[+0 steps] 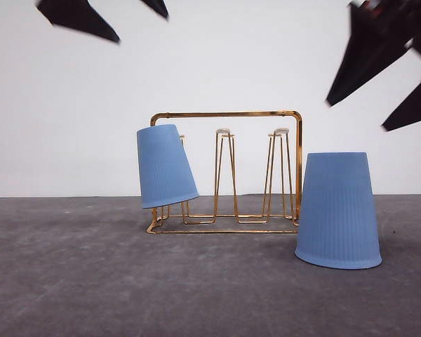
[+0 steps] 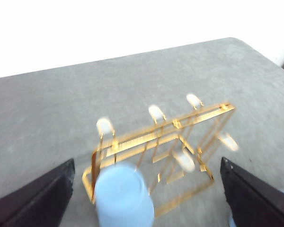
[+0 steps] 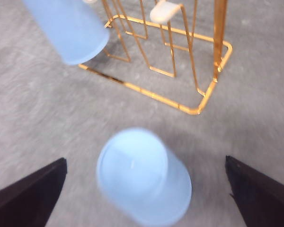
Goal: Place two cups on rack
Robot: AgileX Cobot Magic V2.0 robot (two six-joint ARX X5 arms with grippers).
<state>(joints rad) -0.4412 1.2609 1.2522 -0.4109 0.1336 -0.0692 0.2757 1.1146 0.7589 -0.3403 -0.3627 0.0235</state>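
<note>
The rack stands upright at the centre of the front view on the grey desk, its gold arched frame and flat base intact, with white-tipped prongs rising inside it. The first cup is inverted on the prong at the left end of the rack, left of centre in the frame; it hangs tilted, its closed end leaning toward the upper left and its open rim clear of the desk. The second cup stands inverted on the desk at the lower right of the frame, just in front of and beside the rack's right upright, rim flat on the surface. Whether it touches the rack cannot be determined. The left pincer appears as dark fingers at the upper left of the front view, above the rack and well clear of both cups; its jaws are spread wide and grip nothing. The right pincer occupies the upper right of the frame, above the second cup and not in contact with it; its jaws are likewise parted wide and empty. In the right wrist view the second cup lies between the spread fingers, and the rack with the mounted cup sits beyond. The left wrist view is blurred; the mounted cup and rack are discernible.
</note>
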